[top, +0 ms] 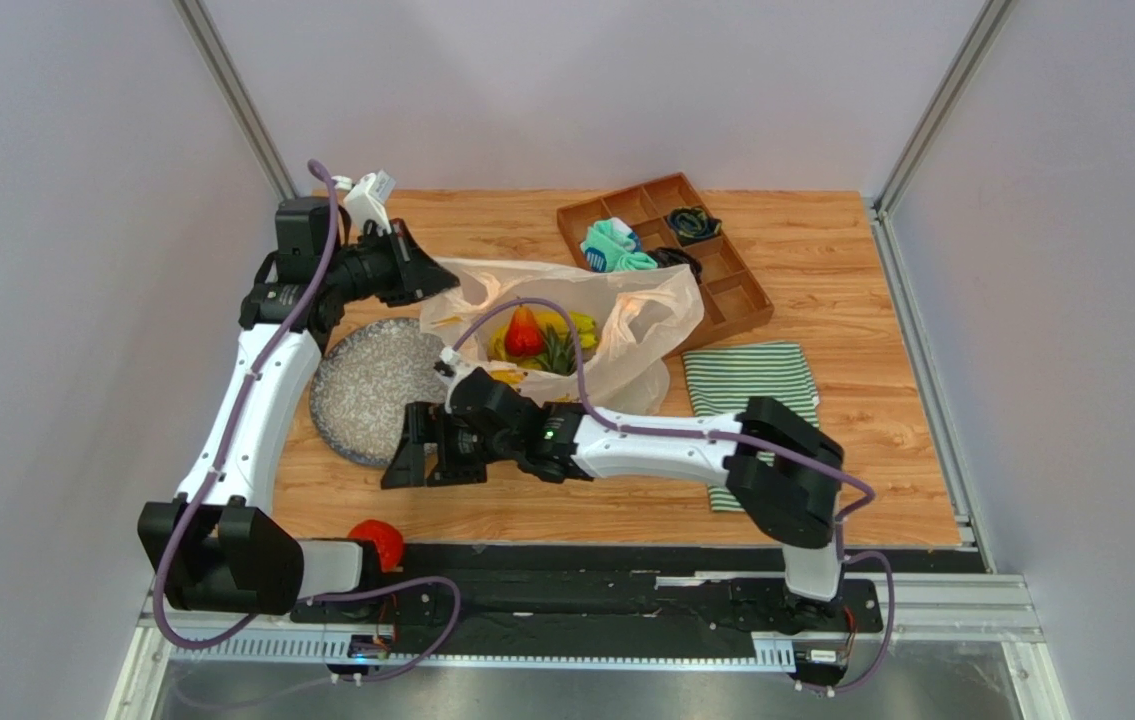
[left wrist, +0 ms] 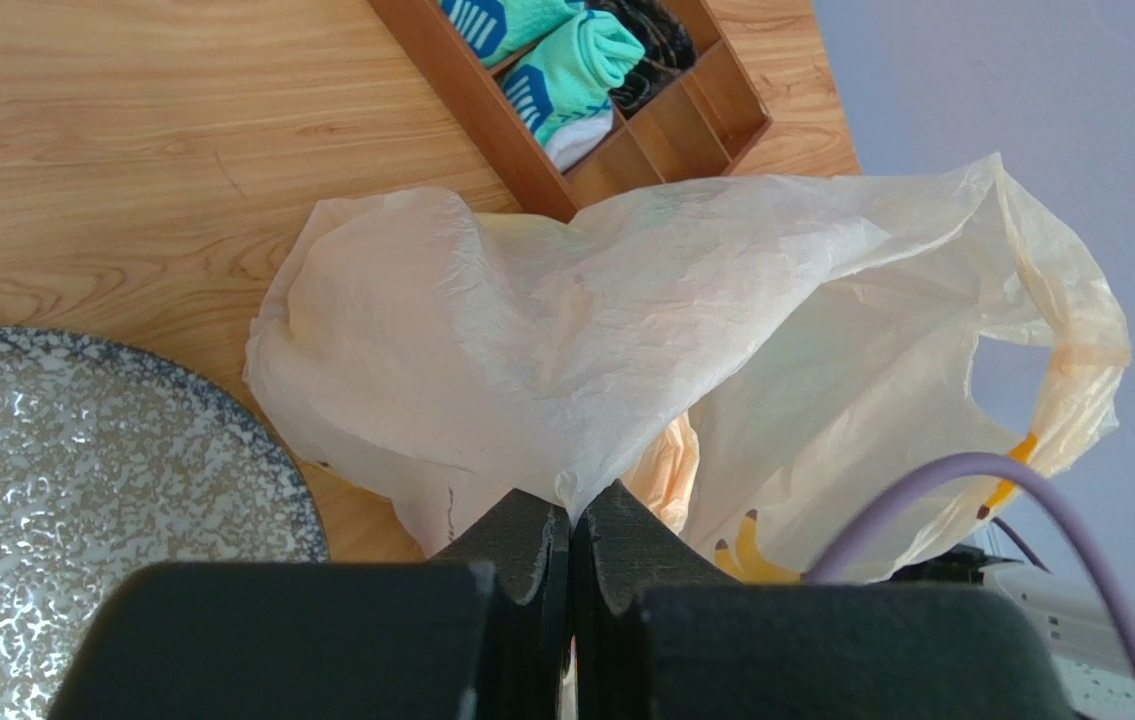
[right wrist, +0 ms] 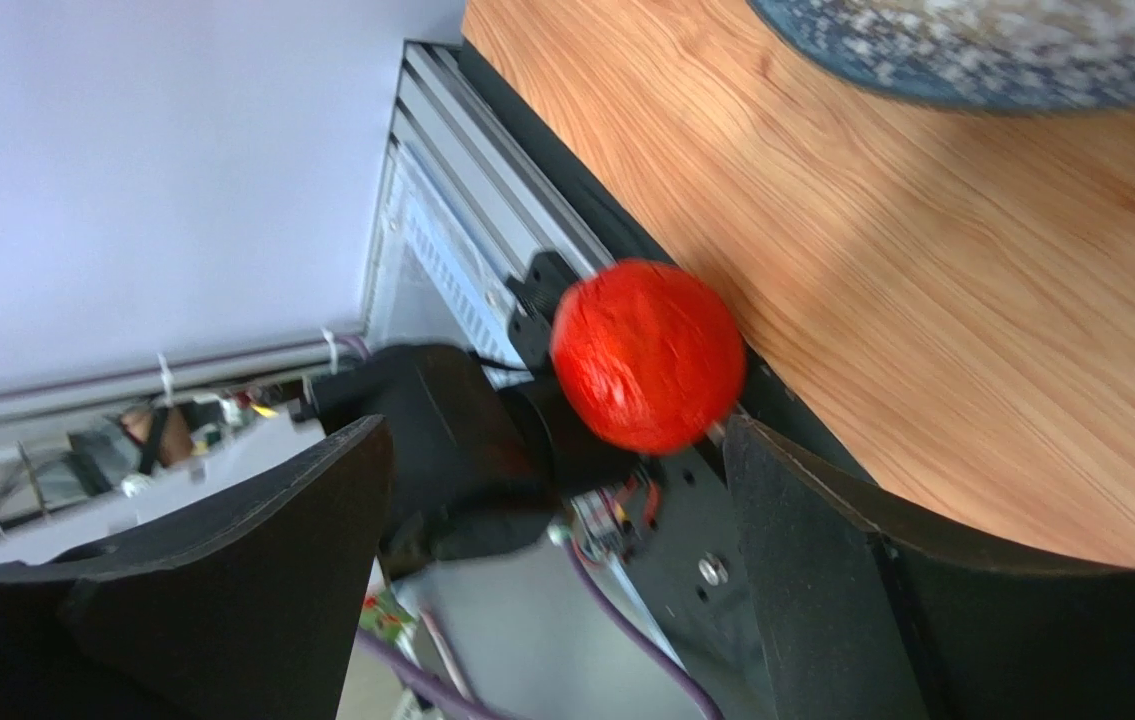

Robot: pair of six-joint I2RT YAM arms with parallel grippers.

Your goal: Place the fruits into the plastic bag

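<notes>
A red round fruit (top: 375, 543) lay at the surface's (top: 866, 435) near edge, the right tool (top: 420, 446) just beyond it, spread wide and empty. Farther back, the plastic bag (top: 651, 311) held red and yellow fruits (top: 525, 333), its rim pinched in the closed left tool (left wrist: 570, 528). Farthest, a tray (top: 749, 305) held teal and black cloth bundles (top: 615, 248).

Left tool (left wrist: 570, 543) pinches rim of plastic bag (top: 648, 315); mouth gapes upward, purple cable (top: 506, 308) arcing across it. Right arm (top: 648, 446) lies across counter (top: 889, 450) just before bag, barring near-side approach. Speckled plate (top: 363, 393) flanks bag on left, tray (top: 739, 293) behind, striped cloth (top: 751, 375) on right. Red fruit (top: 375, 543) sits at near counter edge, hard by left arm base (top: 228, 555). Right tool (top: 416, 446), jaws wide, faces it across bare wood.
</notes>
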